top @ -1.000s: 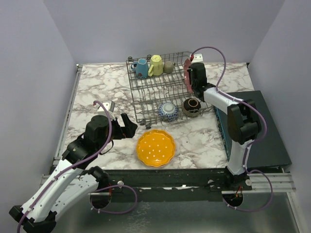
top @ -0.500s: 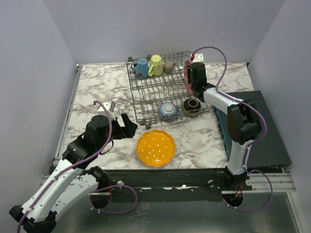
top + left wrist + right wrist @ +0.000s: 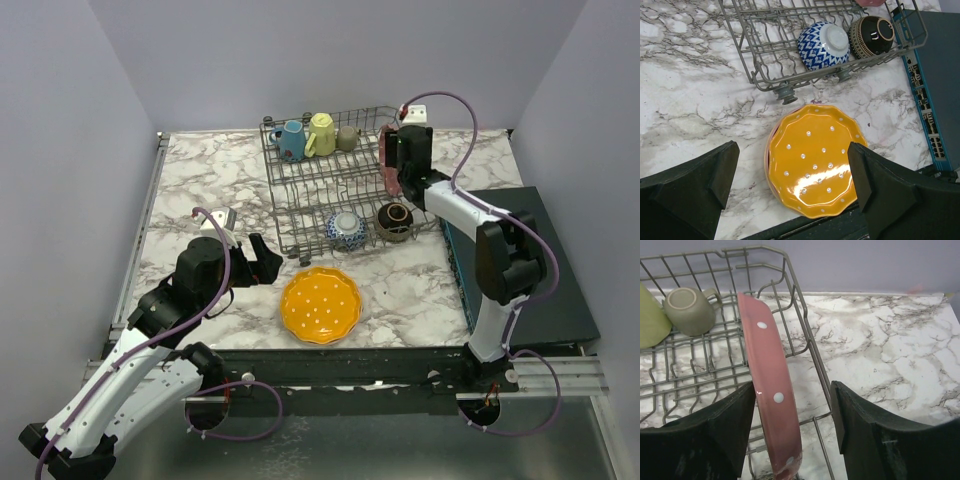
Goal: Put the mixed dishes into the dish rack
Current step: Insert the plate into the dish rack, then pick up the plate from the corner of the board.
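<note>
The right jaws stand spread either side of the pink plate, wider than its rim and not pinching it. The plate stands on edge just inside the right wall of the dish rack, so it looks as good as placed. The left jaws hang wide open above the scalloped orange-yellow plate, which lies flat on the bench just before the rack, seemingly with a dark red plate under it. Already racked are the blue mug, pale yellow mug and grey-beige mug at the far end, and the blue-white patterned bowl and dark brown bowl at the near end. Those two flat plates remain. The right arm stretches far forward along the rack's right side, while the left arm is bent, its wrist tipped down.
</note>
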Tool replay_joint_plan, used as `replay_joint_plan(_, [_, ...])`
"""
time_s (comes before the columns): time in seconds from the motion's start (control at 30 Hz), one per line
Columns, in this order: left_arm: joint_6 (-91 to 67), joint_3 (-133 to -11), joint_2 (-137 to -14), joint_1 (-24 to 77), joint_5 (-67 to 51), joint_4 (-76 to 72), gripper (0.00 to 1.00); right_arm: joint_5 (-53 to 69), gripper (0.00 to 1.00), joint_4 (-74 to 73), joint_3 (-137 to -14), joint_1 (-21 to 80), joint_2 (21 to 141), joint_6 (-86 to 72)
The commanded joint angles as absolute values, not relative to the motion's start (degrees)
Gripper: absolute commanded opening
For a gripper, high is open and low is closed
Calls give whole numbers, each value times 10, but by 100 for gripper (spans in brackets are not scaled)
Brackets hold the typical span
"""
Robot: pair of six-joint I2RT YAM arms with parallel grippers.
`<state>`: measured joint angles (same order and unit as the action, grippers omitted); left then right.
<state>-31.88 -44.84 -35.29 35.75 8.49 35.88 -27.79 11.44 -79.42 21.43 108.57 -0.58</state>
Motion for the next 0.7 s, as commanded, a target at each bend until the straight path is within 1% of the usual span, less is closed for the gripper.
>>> replay_joint_plan(0.0, [-310, -442, -349, 355, 92, 353, 99, -291, 68, 118, -786, 217, 1049, -17])
replay_joint_plan(0.27, [-312, -442, -349, 355, 96, 354, 99, -284, 71, 102, -784, 217, 1019, -27])
replay_joint_plan(0.47, [-316, -444, -351, 354, 95, 355, 99, -277, 74, 61, -800, 217, 1005, -33])
replay_joint_plan(0.63, [-317, -440, -343, 353, 109, 355, 99, -244, 75, 35, -802, 217, 985, -37])
replay_joint_plan(0.67, [-317, -440, -342, 353, 109, 355, 99, -239, 78, 33, -797, 217, 978, -39])
